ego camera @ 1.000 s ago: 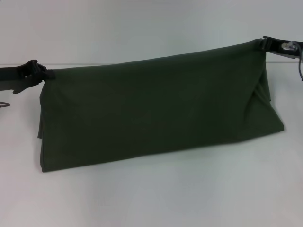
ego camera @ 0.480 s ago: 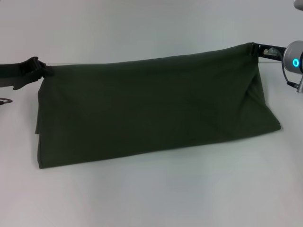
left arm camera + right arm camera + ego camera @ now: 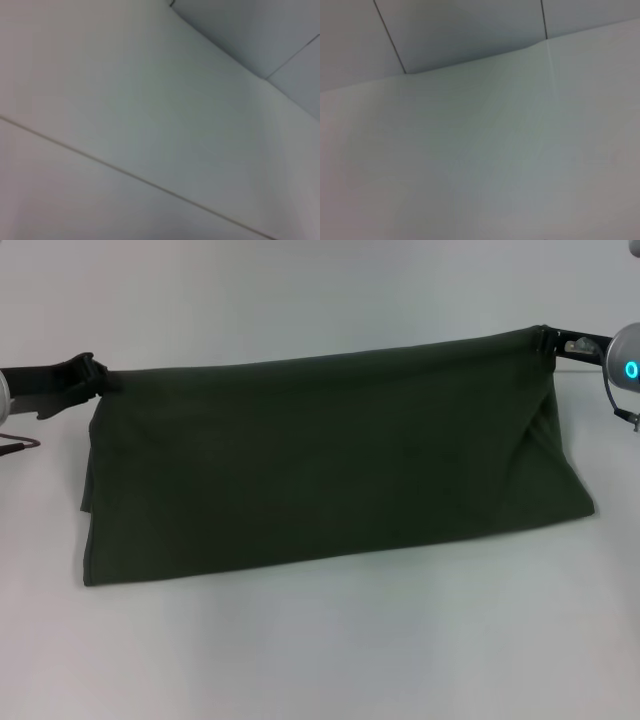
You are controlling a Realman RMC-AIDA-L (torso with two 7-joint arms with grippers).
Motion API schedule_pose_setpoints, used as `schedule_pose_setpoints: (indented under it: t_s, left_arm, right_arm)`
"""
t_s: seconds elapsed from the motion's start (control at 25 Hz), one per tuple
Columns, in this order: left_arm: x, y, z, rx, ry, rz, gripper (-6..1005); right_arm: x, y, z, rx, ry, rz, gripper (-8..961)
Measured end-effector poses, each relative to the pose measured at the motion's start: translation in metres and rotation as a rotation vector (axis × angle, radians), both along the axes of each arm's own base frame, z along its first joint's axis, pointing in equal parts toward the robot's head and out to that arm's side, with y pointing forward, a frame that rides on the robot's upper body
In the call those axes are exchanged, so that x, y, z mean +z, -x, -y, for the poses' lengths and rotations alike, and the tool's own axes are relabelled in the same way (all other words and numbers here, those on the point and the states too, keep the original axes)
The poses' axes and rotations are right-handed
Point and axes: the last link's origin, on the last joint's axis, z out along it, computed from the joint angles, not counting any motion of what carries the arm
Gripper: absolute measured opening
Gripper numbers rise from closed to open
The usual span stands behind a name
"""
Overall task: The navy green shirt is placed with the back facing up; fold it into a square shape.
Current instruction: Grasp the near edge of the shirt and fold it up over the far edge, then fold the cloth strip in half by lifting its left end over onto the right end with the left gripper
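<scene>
The navy green shirt [image 3: 320, 465] hangs as a wide dark olive sheet in the head view, its top edge held up and stretched taut, its lower edge resting on the white table [image 3: 330, 650]. My left gripper [image 3: 100, 380] is shut on the shirt's upper left corner. At the upper right corner my right gripper [image 3: 548, 338] is shut on the fabric, a little higher than the left one. Neither wrist view shows the shirt or any fingers, only white surfaces.
A thin dark cable [image 3: 18, 447] hangs from my left arm at the far left. The right arm's wrist with a blue light ring [image 3: 630, 368] sits at the right edge. Bare table spreads in front of the shirt.
Both grippers shifted slightly with the shirt held up between them; the top edge sits a little flatter and the left corner moved right. The lower edge stayed on the table.
</scene>
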Motion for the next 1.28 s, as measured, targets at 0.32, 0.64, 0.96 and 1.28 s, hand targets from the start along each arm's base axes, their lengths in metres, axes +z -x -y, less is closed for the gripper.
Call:
schedule_pose_setpoints:
  t_s: [0.32, 0.64, 0.96, 1.28]
  left_arm:
    - [-0.002, -0.001, -0.003, 0.014, -0.024, 0.005, 269]
    - [0.000, 0.009, 0.018, 0.011, -0.020, 0.108, 421]
    - [-0.004, 0.018, 0.081, -0.084, 0.081, 0.389, 475]
    - [-0.024, 0.043, 0.128, 0.040, 0.066, 0.633, 467]
  right_arm:
    - [0.007, 0.009, -0.009, 0.033, -0.008, 0.078, 225]
    - [0.041, -0.021, 0.010, -0.023, 0.047, -0.066, 455]
    - [0.063, -0.059, 0.070, -0.041, 0.112, -0.371, 587]
    - [0.061, -0.072, 0.092, -0.041, 0.170, -0.430, 585]
